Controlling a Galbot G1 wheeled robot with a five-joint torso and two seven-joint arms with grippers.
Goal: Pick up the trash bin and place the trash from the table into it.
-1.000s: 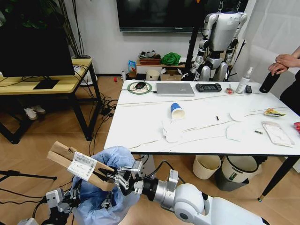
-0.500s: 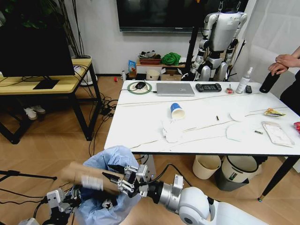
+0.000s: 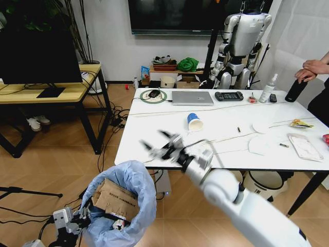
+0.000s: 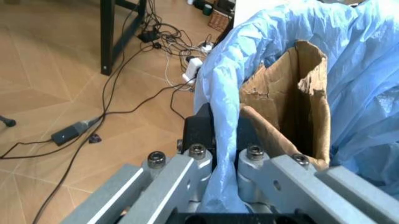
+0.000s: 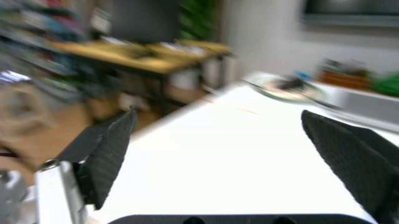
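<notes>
The trash bin (image 3: 134, 181), lined with a puffy light-blue bag (image 4: 349, 65), stands low at the left, off the table's front corner. My left gripper (image 3: 85, 215) (image 4: 224, 140) is shut on its rim. A crushed brown carton (image 3: 115, 198) (image 4: 287, 102) lies inside. My right gripper (image 3: 157, 141) (image 5: 218, 116) is open and holds nothing, over the white marble table's (image 3: 154, 123) (image 5: 249, 158) front left edge. On the table lie a blue-white paper cup (image 3: 194, 122), crumpled tissues (image 3: 188, 146), round lids (image 3: 257, 145), wrappers (image 3: 300, 123) and a red can (image 3: 326, 138).
A laptop (image 3: 192, 98), a game controller (image 3: 229, 95) and bottles (image 3: 267, 88) sit along the table's far side. A white-and-grey bin (image 3: 264, 186) stands under the table. A yellow desk (image 3: 46, 92) is at the left, and cables (image 4: 93, 121) trail over the floor.
My right gripper has let go of the carton, which now lies in the bin. The right arm has swung across from the bin to the table's front left edge.
</notes>
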